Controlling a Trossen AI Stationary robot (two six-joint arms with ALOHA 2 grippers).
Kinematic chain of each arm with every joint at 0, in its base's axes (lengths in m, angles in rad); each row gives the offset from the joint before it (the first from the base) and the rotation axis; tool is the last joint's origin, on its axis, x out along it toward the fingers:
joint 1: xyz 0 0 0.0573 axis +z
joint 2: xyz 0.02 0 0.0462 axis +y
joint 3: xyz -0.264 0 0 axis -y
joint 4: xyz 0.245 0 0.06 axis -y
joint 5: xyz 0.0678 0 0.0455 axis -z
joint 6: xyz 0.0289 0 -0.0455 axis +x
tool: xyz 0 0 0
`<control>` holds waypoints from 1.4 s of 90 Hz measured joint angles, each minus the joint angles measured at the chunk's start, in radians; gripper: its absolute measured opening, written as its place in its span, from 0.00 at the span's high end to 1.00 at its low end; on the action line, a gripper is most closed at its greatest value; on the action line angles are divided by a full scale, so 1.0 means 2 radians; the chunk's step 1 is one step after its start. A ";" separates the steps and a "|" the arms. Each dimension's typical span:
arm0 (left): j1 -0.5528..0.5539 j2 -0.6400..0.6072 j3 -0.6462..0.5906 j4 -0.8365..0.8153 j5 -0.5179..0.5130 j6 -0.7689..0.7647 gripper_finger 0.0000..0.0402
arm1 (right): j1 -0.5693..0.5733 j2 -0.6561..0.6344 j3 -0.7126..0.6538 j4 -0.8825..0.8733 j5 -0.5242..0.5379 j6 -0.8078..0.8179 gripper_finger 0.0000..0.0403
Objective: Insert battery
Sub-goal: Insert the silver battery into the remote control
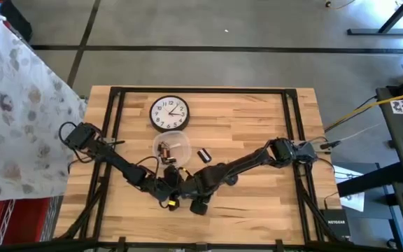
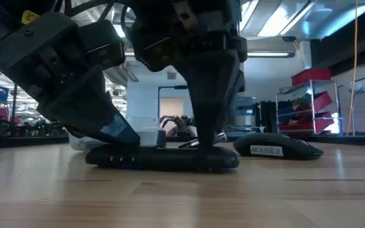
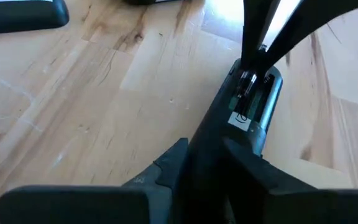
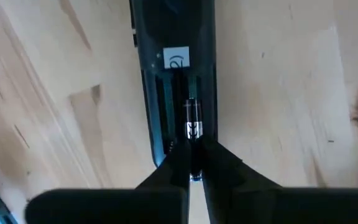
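A black remote (image 4: 173, 62) lies flat on the wooden table with its back up and its battery compartment (image 4: 166, 93) open. My left gripper (image 3: 204, 149) is shut on one end of it. My right gripper (image 4: 192, 152) stands over the compartment, shut on a small dark battery (image 4: 191, 121) with a silver band. In the high view both grippers meet a little to the near side of the table's middle, left gripper (image 1: 165, 190) beside right gripper (image 1: 182, 186). In the low view the remote (image 2: 163, 158) rests level on the table. My left gripper pinches the remote's two long sides (image 3: 213, 134) between its two fingers, at the end away from the compartment. The fingers slant down from the table's left, one on each side. The remote stays flat on the table. My right gripper pinches the battery (image 4: 191, 134) between its two fingertips, coming from above and pointing down. The battery's far end reaches into the open compartment (image 3: 248, 84). Whether that end touches the compartment floor, I cannot tell.
A round wall clock (image 1: 168, 113) lies at the far middle. A clear bowl (image 1: 171, 148) with several batteries stands near the grippers, with a small black piece (image 1: 203, 155) beside it. A black mouse (image 2: 277, 149) sits close to the remote's right.
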 joint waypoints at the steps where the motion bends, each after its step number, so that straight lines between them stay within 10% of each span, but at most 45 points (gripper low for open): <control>1: 0.000 0.000 0.000 0.000 0.000 0.000 0.81 | 0.000 0.000 0.000 0.000 0.002 0.000 1.00; 101: 0.000 0.000 0.000 0.001 0.000 0.004 0.81 | 0.025 -0.004 0.007 0.018 0.144 -0.026 0.99; 126: 0.000 0.000 0.000 0.000 0.000 0.003 0.81 | -0.011 -0.005 -0.011 0.013 0.182 -0.010 0.72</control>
